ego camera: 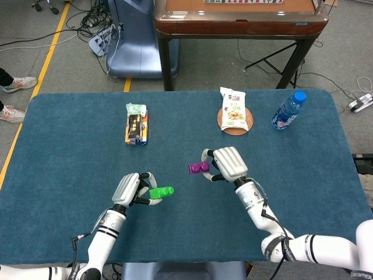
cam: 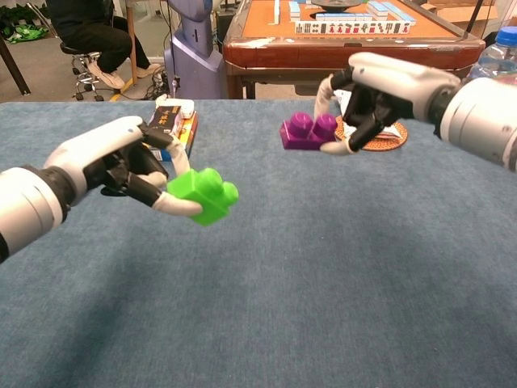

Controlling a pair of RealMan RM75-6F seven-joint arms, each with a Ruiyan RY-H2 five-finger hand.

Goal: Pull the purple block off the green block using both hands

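Purple block [ego camera: 199, 168] and green block [ego camera: 161, 192] are showing well apart in the head view, each gripped above the blue table [ego camera: 64, 146]: the right hand [ego camera: 228, 165] is pinching the purple one, the left hand [ego camera: 133, 189] the green one, its long axis pointing toward the purple. A snack bag [ego camera: 235, 109], a bottle [ego camera: 288, 110] and a small carton [ego camera: 136, 124] are lying farther back; their print is too small to read.

From the chest view, the left hand [cam: 113, 162] is gripping the green block [cam: 204, 194] low, while the right hand [cam: 380, 89] is holding the purple block [cam: 307, 132] higher, studs up. The separation looks done; setting them down probably remains.
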